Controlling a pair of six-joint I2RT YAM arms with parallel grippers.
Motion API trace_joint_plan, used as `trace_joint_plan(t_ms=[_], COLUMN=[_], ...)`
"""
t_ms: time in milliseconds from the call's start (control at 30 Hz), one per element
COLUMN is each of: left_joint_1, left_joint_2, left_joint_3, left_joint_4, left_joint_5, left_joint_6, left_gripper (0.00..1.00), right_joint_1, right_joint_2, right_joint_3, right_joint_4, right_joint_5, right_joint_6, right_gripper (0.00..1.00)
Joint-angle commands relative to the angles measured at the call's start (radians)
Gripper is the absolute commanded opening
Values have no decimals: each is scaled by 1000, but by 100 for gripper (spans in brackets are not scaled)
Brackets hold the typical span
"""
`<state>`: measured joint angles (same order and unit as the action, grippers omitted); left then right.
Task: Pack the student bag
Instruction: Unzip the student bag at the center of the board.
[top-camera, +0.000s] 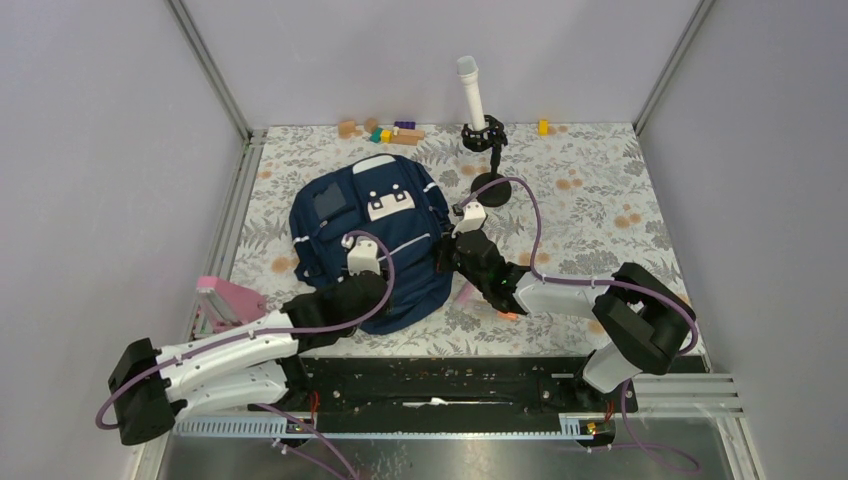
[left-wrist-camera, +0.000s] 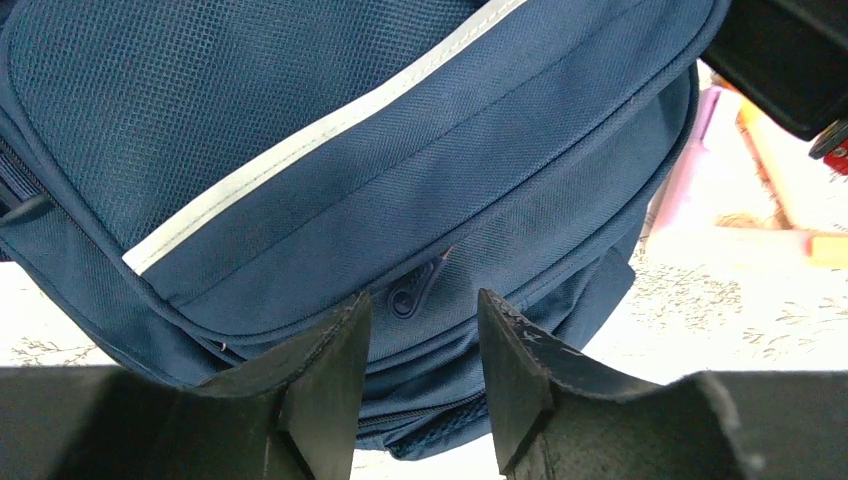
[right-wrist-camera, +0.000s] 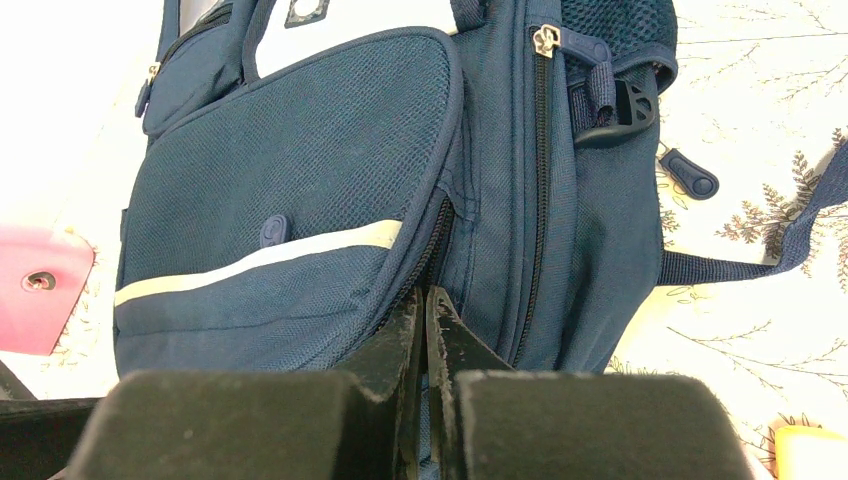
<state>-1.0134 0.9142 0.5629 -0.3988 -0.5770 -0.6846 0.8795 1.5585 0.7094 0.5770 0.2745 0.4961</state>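
Lying flat on the flower-patterned table (top-camera: 590, 200), the navy backpack (top-camera: 415, 265) sits left of the middle, its white patches facing up. Both arms reach to it from the near edge.

The left gripper (left-wrist-camera: 422, 300) comes in at the near left part of the bag. Its 2 fingers (left-wrist-camera: 335, 345) stand apart, their tips against the blue fabric just below a pale stripe (left-wrist-camera: 300, 145). A small dark zipper pull (left-wrist-camera: 412, 288) lies in the gap between the tips; neither finger clearly touches it.

The right gripper (right-wrist-camera: 427, 305) is at the bag's right side. Its 2 fingers (right-wrist-camera: 395, 335) are pressed together with no gap showing, their tips at the seam where the front pocket (right-wrist-camera: 300, 170) meets the side panel, beside a dark zipper line. Whether they pinch any fabric or zipper part there I cannot tell. A side strap (right-wrist-camera: 740, 265) trails off to the right across the table, and a loose dark tab (right-wrist-camera: 690, 175) rests near it.

Left of the bag, near the table's left edge, sits a pink box (top-camera: 228, 300). Just right of the bag's near corner lie a flat pink item (top-camera: 466, 294) and a small orange piece (top-camera: 508, 314). Along the far edge are a few coloured blocks (top-camera: 390, 131), close to the bag, and 1 yellow block (top-camera: 543, 126), well apart from it. A white tube (top-camera: 471, 92) stands upright on a black stand (top-camera: 488, 188) beyond the bag's far right corner.
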Motion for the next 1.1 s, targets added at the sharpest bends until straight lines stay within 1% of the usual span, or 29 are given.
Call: trace_joint_plan(t_ms=[0,167,233,333,433,600,700,900,967,1067], left_joint_1=[-1,-1,-1,-3,-4,-6,-5,7,25,65], left_joint_2=[35,78,88,98,101,100,110,127,134,145], left_joint_3=[0,-5,-1,4,-7,-36,-47,-16,-11,-16], left_joint_4=[69,95,105,116,125,117,113,88,95,134], left_joint_5=[-11,-24,-18,13,21,16,-4,-55,-52,-1], left_joint_6=[49,56,63,53,41,17,23,65,78,103], left_gripper=[45,45,42,33,32,32,37,39,38,31], right_joint_1=[2,2,2,3,2,2,3,1,2,3], right_joint_2=[-7,-4,-6,-8,-9,-9,-8,-9,-8,-11], right_joint_3=[35,38,38,38,38,39,40,31,31,27], right_joint_4=[30,31,28,28,29,30,30,39,42,43], right_joint_5=[-42,-47,-42,-39,-37,-35,-40,-45,-47,-47], right_joint_6=[22,23,20,19,19,16,16,22,22,24], right_gripper=[0,0,0,0,0,0,0,0,0,0])
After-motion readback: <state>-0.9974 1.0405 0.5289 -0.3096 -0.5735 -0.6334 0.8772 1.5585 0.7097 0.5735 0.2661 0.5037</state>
